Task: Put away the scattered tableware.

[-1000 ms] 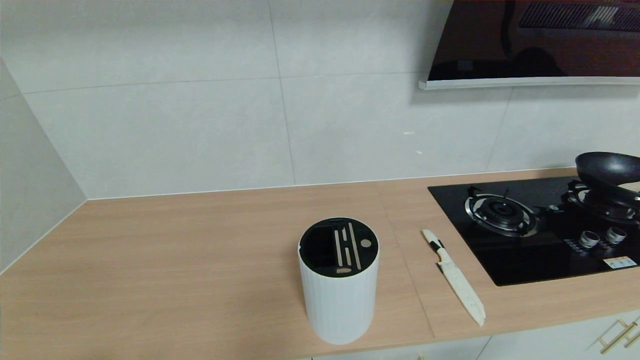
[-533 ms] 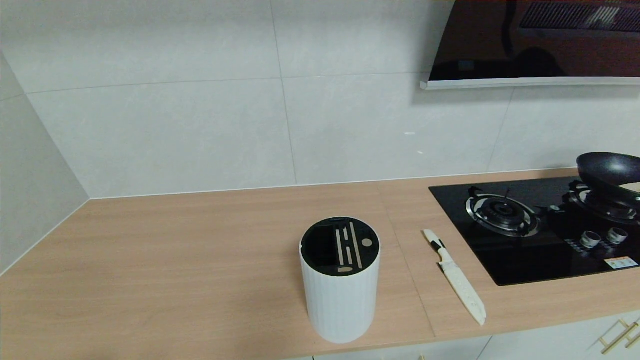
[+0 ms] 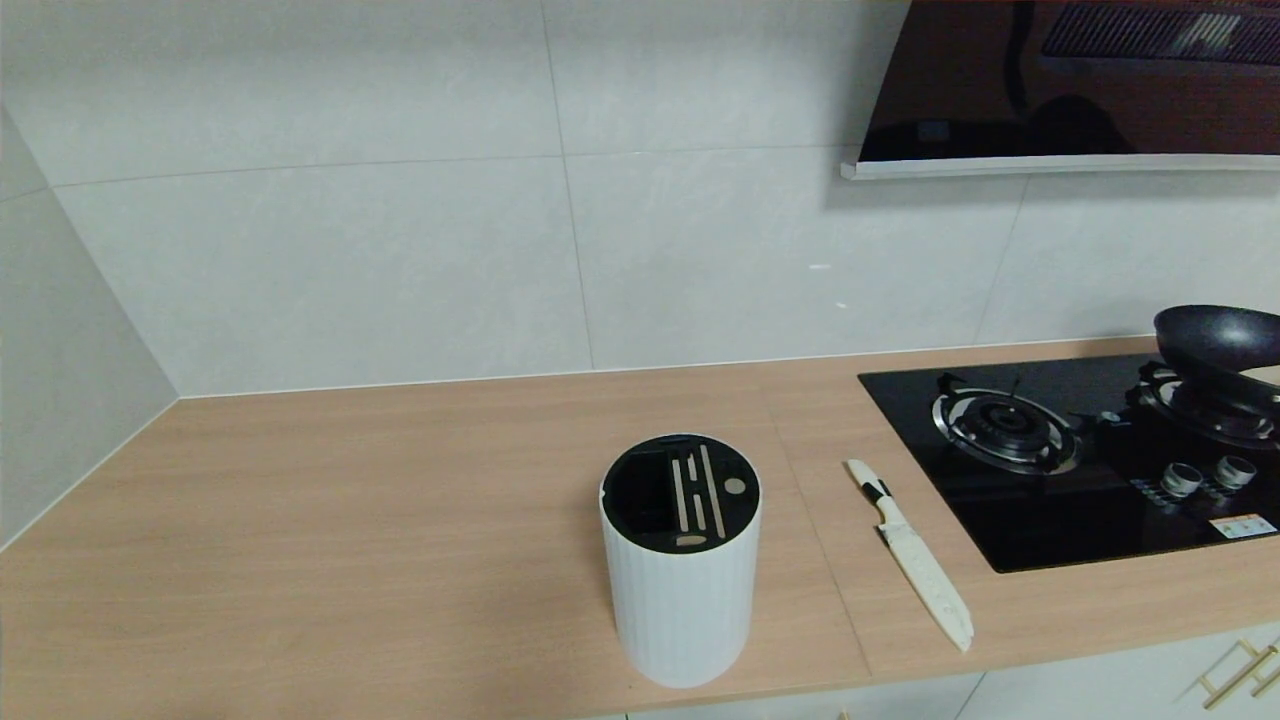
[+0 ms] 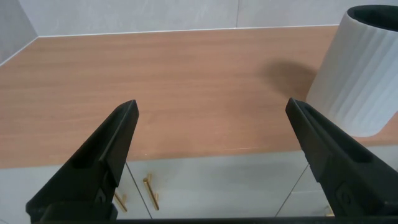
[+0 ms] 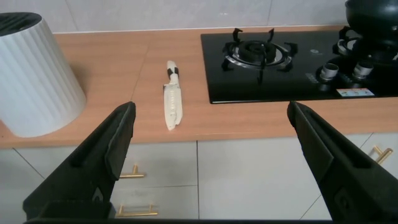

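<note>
**Knife out on the counter, both grippers wide open**

The knife point(image 3: 908, 553) is laid flat on the counter point(image 3: 350, 520), between the white holder point(image 3: 681, 580) and the hob point(image 3: 1070, 470), touching neither. Its handle is pointed at the wall, with the blade tip near the front edge. A pan point(image 3: 1215, 340) seems to be parked on the right burner, though it's cut off. The left gripper point(image 4: 210, 109) is held off the counter's front edge near the holder, fingers spread wide, nothing gripped. Same for the right gripper point(image 5: 210, 109), in front of the knife.

Matt wood-grain countertop point(image 3: 350, 520); ribbed white plastic holder point(image 3: 682, 600), matt black top; glossy black hob point(image 3: 1060, 520); speckled cream knife point(image 3: 908, 552).
</note>
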{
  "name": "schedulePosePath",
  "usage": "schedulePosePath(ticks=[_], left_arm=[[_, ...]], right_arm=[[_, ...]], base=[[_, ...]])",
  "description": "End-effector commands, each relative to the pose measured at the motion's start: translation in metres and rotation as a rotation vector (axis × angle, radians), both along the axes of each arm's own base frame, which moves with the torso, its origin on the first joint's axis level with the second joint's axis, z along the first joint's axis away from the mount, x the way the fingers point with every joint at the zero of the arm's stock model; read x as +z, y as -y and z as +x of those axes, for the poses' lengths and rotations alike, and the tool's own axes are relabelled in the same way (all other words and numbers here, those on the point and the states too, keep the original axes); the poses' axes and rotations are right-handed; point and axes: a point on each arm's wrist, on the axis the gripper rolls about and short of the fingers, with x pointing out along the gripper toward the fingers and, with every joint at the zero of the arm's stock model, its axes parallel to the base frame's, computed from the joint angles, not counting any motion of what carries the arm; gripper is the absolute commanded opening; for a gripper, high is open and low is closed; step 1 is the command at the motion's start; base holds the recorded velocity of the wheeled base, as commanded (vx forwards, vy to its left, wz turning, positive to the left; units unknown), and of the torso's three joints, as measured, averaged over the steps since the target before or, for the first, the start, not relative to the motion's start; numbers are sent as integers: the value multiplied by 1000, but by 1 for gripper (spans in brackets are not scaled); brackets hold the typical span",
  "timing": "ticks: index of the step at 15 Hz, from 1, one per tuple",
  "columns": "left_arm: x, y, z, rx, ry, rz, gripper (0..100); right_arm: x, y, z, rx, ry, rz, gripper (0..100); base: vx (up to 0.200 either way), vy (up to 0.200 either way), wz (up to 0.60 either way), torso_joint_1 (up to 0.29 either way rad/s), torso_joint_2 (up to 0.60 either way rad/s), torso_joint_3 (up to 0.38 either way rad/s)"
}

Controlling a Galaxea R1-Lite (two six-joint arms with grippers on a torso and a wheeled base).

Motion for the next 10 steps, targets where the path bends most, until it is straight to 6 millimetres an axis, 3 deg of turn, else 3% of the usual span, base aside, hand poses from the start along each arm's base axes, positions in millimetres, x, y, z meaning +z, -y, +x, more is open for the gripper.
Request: schedulePosePath(ticks=[1,5,6,10], left_arm=[[0,0,0,1,0,-1,100],[0,0,0,1,0,-1,100],[0,0,0,1,0,1,100],[0,0,0,1,0,-1,100]], right_arm=[[28,0,-9,10,117,19,100],[51,-3,14,153,-102,24,100],[63,-5,38,202,-237,36,100],[97,-12,110,270,-472,37,100]], base=[[0,0,0,0,0,0],[0,0,0,0,0,0],[0,0,0,0,0,0],[0,0,0,0,0,0]])
